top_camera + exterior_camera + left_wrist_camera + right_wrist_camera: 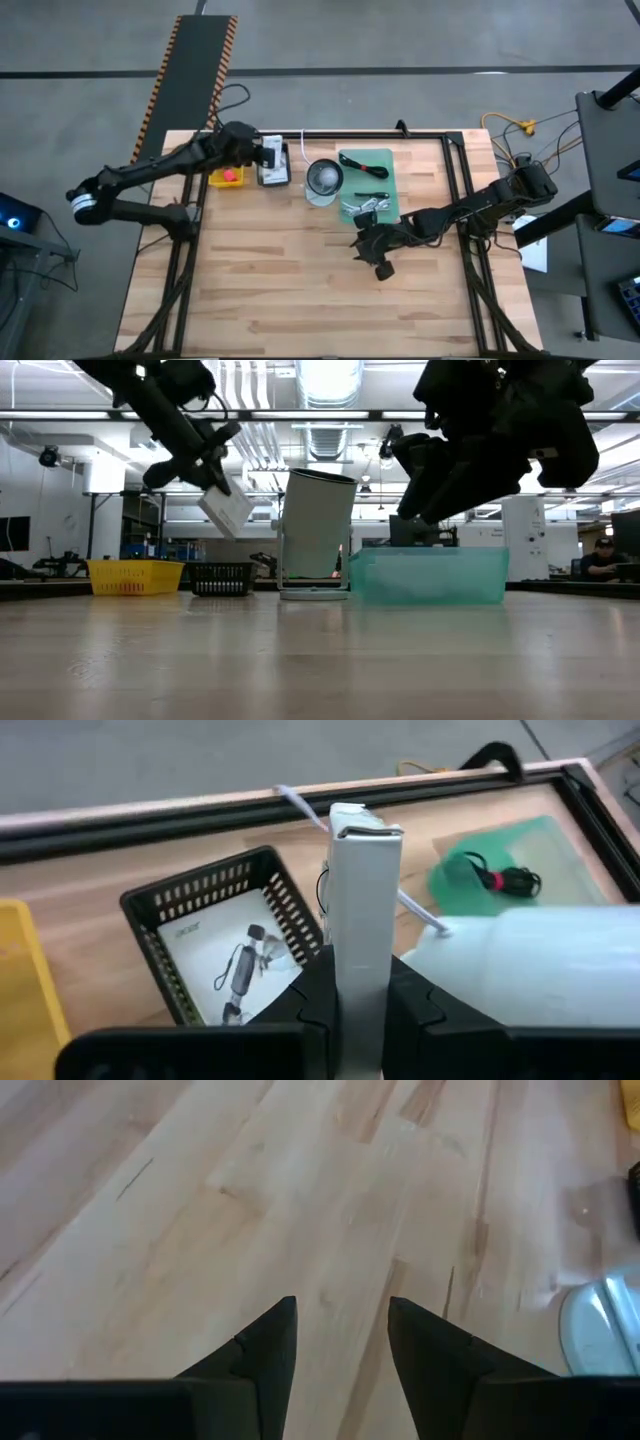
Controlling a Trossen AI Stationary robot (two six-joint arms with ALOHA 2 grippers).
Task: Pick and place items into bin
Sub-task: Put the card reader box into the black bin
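My left gripper (365, 985) is shut on a white packet (365, 890) and hovers over the black basket (160, 910) near the table's far left. A second white packet with black print (235, 960) lies flat inside that basket. Beside it, the yellow bin (222, 178) holds a red knob (230, 174). The green tray (370, 180) holds a black cable (500, 878) and silver pieces (365, 205). My right gripper (340, 1320) is open above bare wood, near of the tray (378, 258). My left gripper pinches the white packet between its two fingers (315, 990), by its flat faces at the end nearest the wrist (363, 960). The packet is lifted clear above the black basket; in the low view it hangs tilted below the fingers (228, 508).
A white cylindrical lamp (323, 180) stands between the black basket and the green tray, close beside my left gripper. A black frame rail (400, 135) runs along the table's far and right edges. Bare wood (300, 290) fills the table's near half.
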